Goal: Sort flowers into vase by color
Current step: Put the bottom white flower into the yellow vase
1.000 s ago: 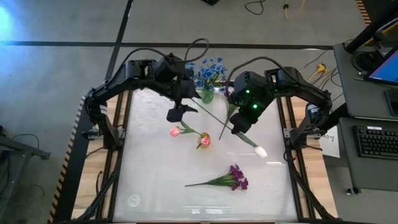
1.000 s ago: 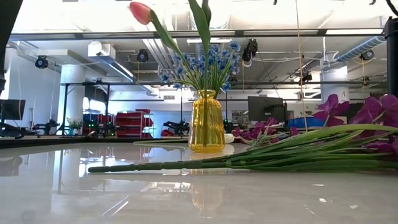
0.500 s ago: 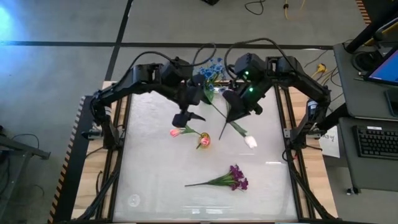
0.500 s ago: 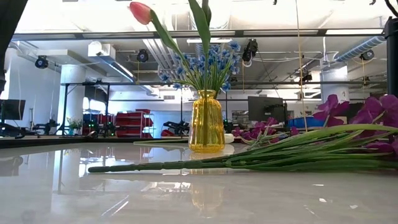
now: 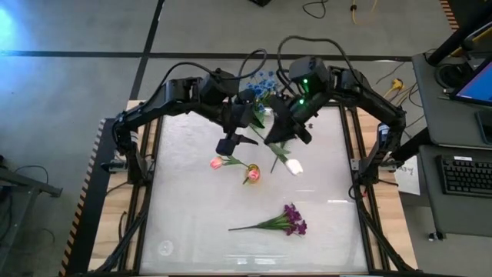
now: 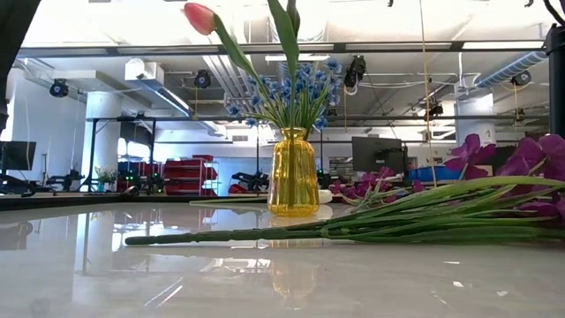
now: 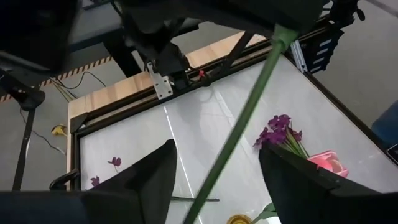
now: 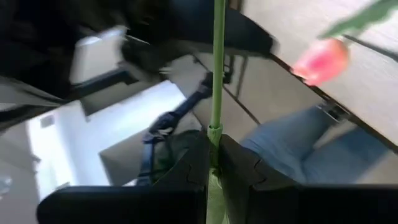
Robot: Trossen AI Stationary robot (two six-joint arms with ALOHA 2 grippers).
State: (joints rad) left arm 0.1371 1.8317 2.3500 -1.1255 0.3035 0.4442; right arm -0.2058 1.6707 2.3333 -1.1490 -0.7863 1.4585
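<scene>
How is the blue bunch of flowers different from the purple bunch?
The blue bunch stands upright in the green vase; the purple bunch lies flat on the table. The blue bunch is close to both arms, while the purple bunch lies well apart from them. Both have green stems.
</scene>
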